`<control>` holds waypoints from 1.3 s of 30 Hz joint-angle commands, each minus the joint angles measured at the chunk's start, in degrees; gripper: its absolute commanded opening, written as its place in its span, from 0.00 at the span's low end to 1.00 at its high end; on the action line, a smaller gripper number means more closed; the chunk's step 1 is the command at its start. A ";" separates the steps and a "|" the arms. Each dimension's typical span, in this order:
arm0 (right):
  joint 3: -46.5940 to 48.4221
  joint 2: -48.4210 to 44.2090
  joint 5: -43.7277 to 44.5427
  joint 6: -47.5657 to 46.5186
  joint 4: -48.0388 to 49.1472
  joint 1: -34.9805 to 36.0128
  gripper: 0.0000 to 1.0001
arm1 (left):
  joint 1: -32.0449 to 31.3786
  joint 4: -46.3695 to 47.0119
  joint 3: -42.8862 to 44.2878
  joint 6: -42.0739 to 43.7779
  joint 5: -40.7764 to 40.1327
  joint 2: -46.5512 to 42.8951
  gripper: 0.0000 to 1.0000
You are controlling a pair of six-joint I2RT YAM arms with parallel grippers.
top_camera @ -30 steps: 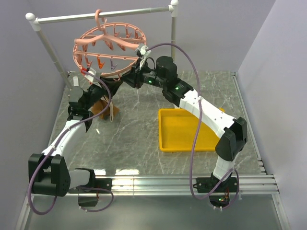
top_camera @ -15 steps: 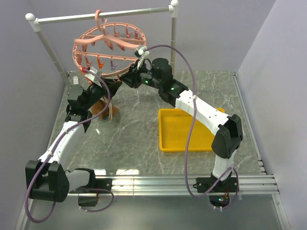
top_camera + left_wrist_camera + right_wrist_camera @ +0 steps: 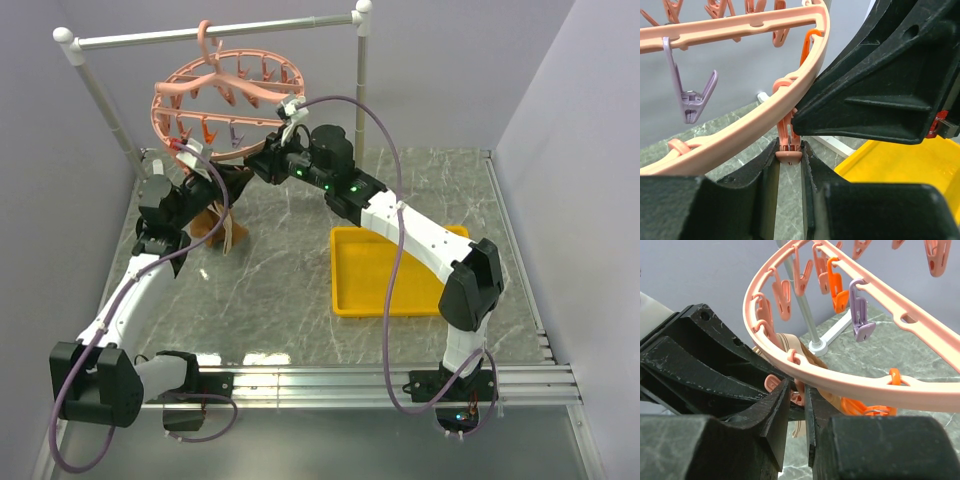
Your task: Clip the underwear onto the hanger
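Top external: yellow tray point(image 3: 365, 285) sits right of centre on the marble table point(image 3: 290, 290), with the right forearm crossing over its far corner. Hanger point(image 3: 245, 88) hangs off the rail point(image 3: 200, 33), far left. Both grippers meet under its near rim. Left gripper point(image 3: 789, 150) is narrow with the pink clip point(image 3: 788, 135) tip in the gap; can't tell if it's gripping. Right gripper point(image 3: 798, 390) is narrow and straddles a pink clip, still closing. Underwear point(image 3: 212, 222) dangles just below the left gripper.

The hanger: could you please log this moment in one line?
hanger on rail | left fingers pinch pink clip | right fingers straddle a clip | underwear dangling below
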 commanded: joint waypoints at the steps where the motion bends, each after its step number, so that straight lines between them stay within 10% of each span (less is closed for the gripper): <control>1: 2.58 0.59 1.61 0.17 3.87 1.21 0.24 | -0.77 -1.05 2.32 0.97 1.71 -1.79 0.19; 12: 3.20 1.12 4.16 0.95 2.37 1.22 0.01 | -0.86 -2.98 3.20 -0.16 0.66 -2.32 0.29; 21: 3.73 0.77 -2.43 8.60 4.39 -0.37 0.00 | -0.86 -2.81 0.04 0.71 -2.42 -5.57 0.52; 39: 2.15 -0.81 -5.68 14.58 4.83 -1.33 0.00 | -0.86 -2.90 -1.19 0.71 -5.06 -5.84 0.26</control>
